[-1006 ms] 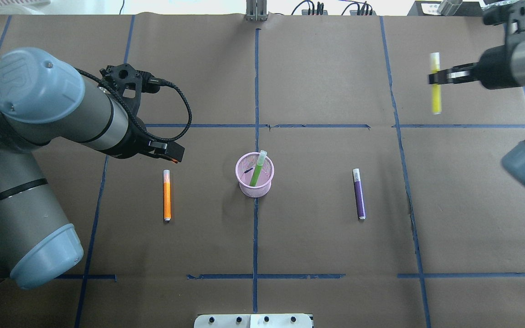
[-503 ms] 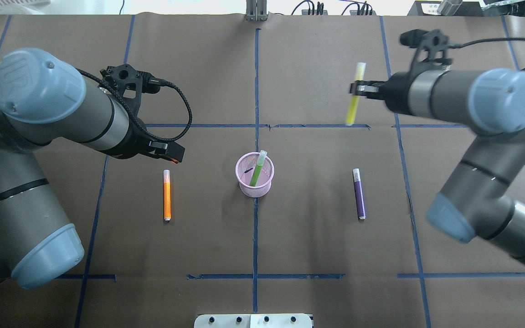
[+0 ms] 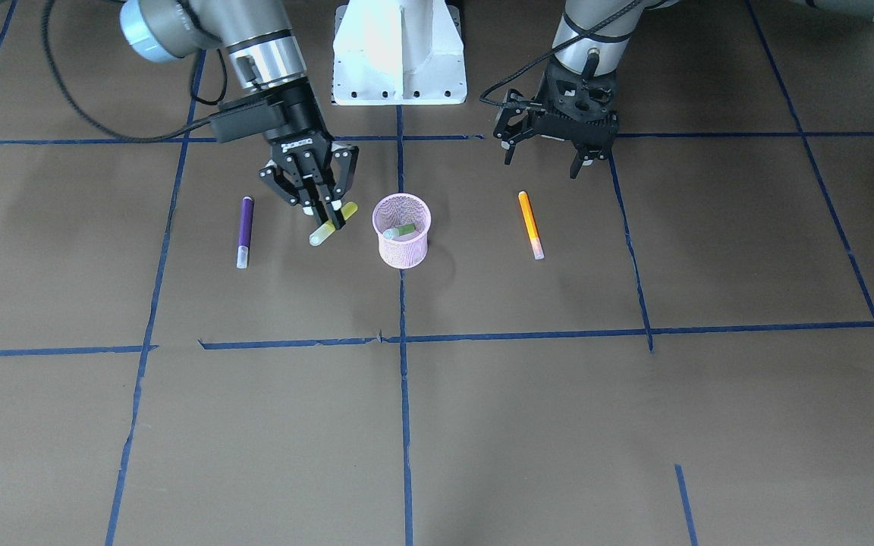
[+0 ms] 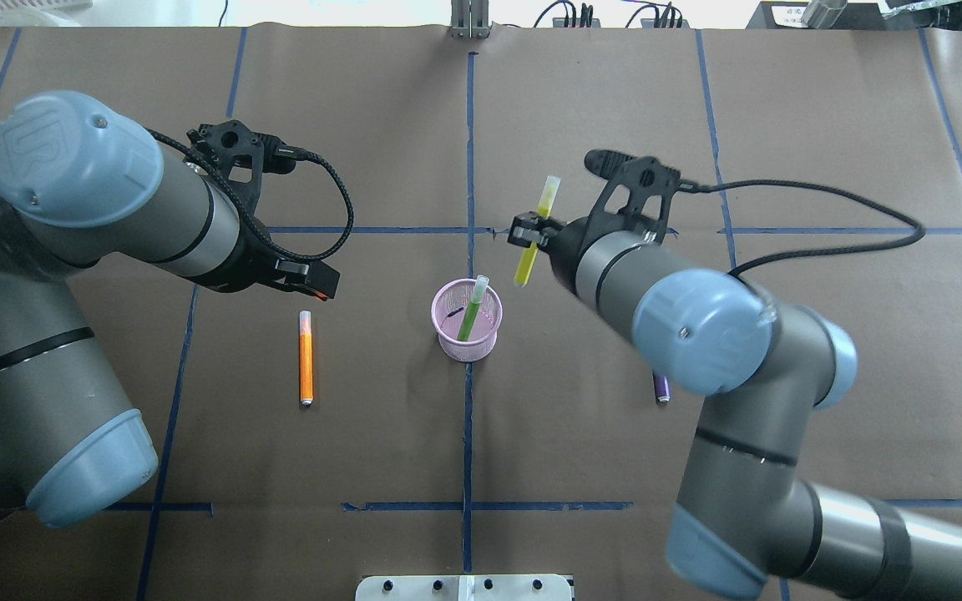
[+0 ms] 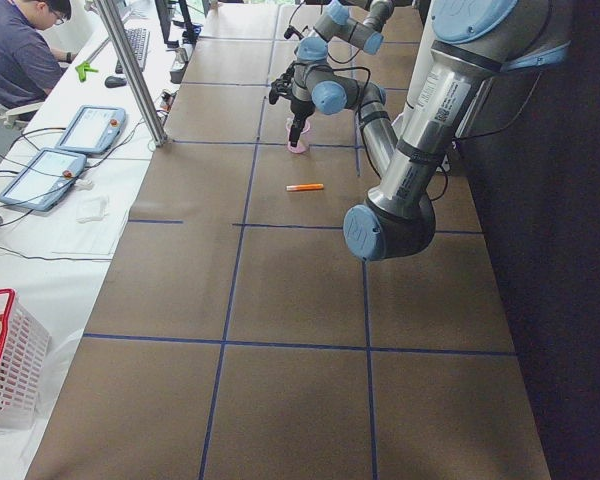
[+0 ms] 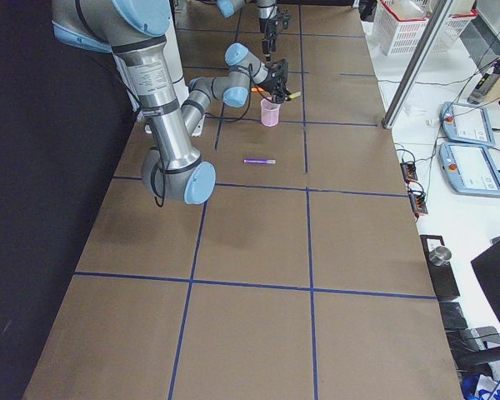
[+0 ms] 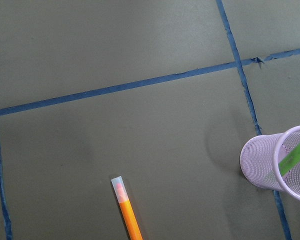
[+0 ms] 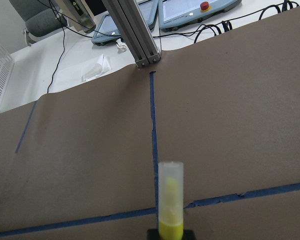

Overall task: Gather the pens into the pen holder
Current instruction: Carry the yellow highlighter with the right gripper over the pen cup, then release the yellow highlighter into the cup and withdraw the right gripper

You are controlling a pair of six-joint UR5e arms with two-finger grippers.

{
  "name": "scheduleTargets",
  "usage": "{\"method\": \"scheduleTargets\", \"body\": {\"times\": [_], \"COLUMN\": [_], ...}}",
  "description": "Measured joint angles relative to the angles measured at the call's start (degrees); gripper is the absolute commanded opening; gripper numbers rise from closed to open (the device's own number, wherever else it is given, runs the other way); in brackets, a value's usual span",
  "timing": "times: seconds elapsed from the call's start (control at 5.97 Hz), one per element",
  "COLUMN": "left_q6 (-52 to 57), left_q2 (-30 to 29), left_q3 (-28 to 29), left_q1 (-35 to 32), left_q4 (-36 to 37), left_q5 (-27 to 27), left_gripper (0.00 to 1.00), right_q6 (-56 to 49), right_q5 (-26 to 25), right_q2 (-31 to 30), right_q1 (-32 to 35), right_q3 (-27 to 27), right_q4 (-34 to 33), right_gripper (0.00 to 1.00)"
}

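The pink mesh pen holder (image 4: 467,321) stands at the table's middle with a green pen (image 4: 473,310) leaning in it. My right gripper (image 4: 531,237) is shut on a yellow pen (image 4: 541,210), held tilted in the air just beyond and to the right of the holder; it also shows in the front view (image 3: 328,225). An orange pen (image 4: 306,359) lies left of the holder. The purple pen (image 3: 244,231) lies on the other side, mostly hidden under my right arm in the overhead view. My left gripper (image 3: 551,158) is open and empty, hovering behind the orange pen.
The white robot base block (image 3: 399,53) sits at the near table edge. An aluminium post (image 4: 469,21) stands at the far edge. A black cable (image 4: 823,196) trails from the right wrist. Blue tape lines cross the brown table.
My right arm has swung from the far right edge toward the centre with the yellow pen, and now holds it close to the pen holder. The left arm has barely moved.
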Motion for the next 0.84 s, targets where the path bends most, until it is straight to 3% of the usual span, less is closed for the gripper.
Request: {"method": "scheduleTargets", "body": {"times": [0.5, 0.84], "left_q6": [0.0, 0.0], "left_q2": [-0.1, -0.1], "left_q3": [0.0, -0.1], "left_q1": [0.0, 0.0], "left_q4": [-0.1, -0.1], "left_q5": [-0.1, -0.1], "left_gripper": [1.0, 1.0], "right_q6": [4.3, 5.1], "right_q5": [-17.3, -20.4], "right_q2": [2.5, 4.3], "right_q1": [-9.5, -10.8], "right_q3": [-5.9, -8.9], "right_q4": [-0.7, -0.7], "right_gripper": [0.06, 0.99]}}
